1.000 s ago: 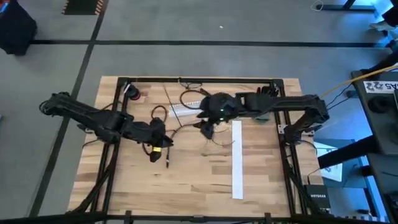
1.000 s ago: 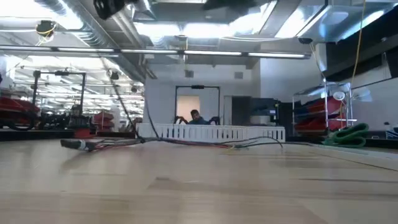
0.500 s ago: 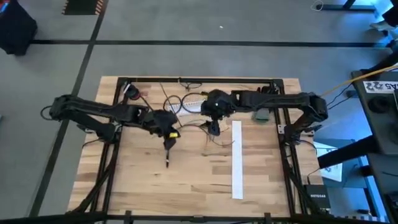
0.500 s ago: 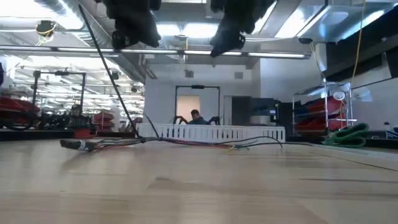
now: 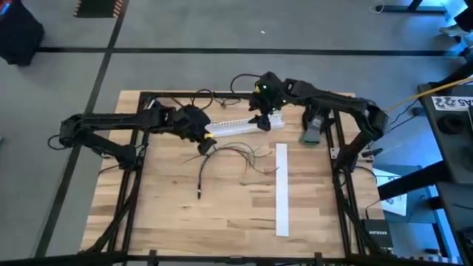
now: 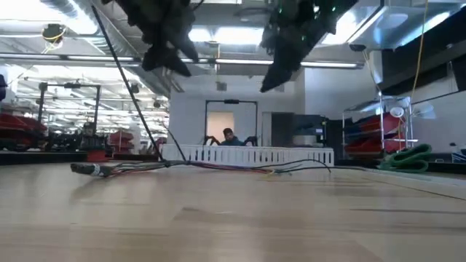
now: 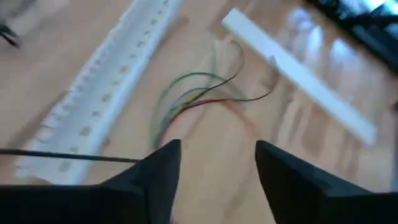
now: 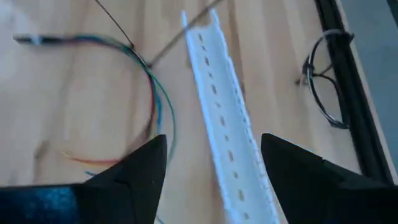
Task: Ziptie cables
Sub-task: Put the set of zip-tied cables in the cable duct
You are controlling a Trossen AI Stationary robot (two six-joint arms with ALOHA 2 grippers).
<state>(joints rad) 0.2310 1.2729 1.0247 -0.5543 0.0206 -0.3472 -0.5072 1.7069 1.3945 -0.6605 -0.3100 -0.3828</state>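
Slotted white duct (image 5: 238, 125) beside flat white strip (image 5: 281, 189) on table (image 5: 222, 214). Cables (image 5: 230, 159) sprawled crosswise. Left tool (image 7: 211, 168), right tool (image 8: 214, 171) spread apart, empty.

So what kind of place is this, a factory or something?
Probably a robotics lab or workshop. Two arms work over a wooden table holding loose cables and a slotted white cable duct, and the low view shows bright ceiling lights and equipment racks behind.

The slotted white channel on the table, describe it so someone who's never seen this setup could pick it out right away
On the wooden table, look near the far edge, under the two grippers. The slotted white channel lies there, beside the cables. Unlike the plain flat white strip at the right, it has comb-like slotted walls.
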